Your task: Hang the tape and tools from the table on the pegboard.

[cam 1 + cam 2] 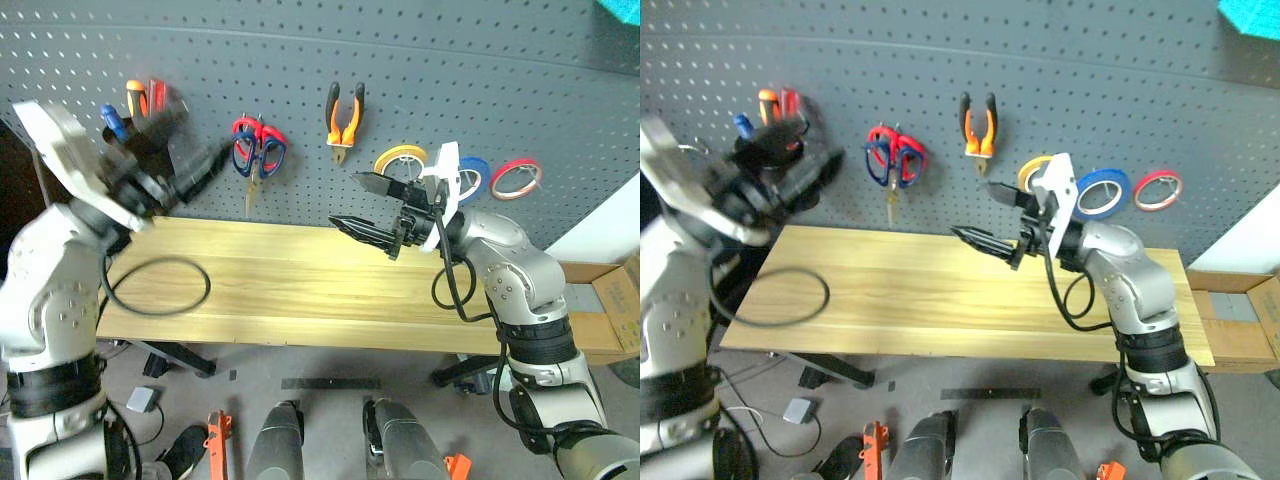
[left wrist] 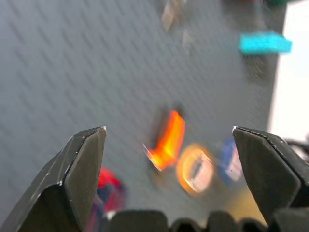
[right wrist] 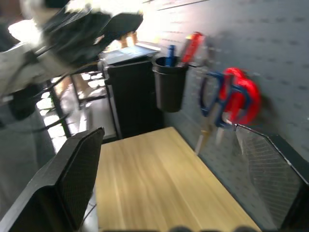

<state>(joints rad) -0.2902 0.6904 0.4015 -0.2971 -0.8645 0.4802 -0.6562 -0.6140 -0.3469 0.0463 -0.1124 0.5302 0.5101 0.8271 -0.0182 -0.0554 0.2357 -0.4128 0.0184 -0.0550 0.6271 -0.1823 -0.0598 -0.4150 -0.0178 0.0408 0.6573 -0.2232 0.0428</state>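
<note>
Everything hangs on the pegboard (image 1: 300,60). The blue tape (image 1: 472,178) is on a hook behind my right wrist. The orange-and-black pliers (image 1: 345,115) hang at the middle. The dark blue scissors (image 1: 244,156) share a hook with a red-handled pair. The red screwdriver (image 1: 158,98) stands in a black cup (image 3: 169,82). My left gripper (image 1: 195,165) is open and blurred in front of that cup, holding nothing. My right gripper (image 1: 358,206) is open above the table (image 1: 300,280), below the pliers, and it is empty.
A yellow roll (image 1: 400,160) and a red roll (image 1: 516,178) hang on either side of the blue tape. A black cable loop (image 1: 155,288) lies over the table's left end. Cardboard boxes (image 1: 610,310) stand past its right end. Blue and orange handles share the cup.
</note>
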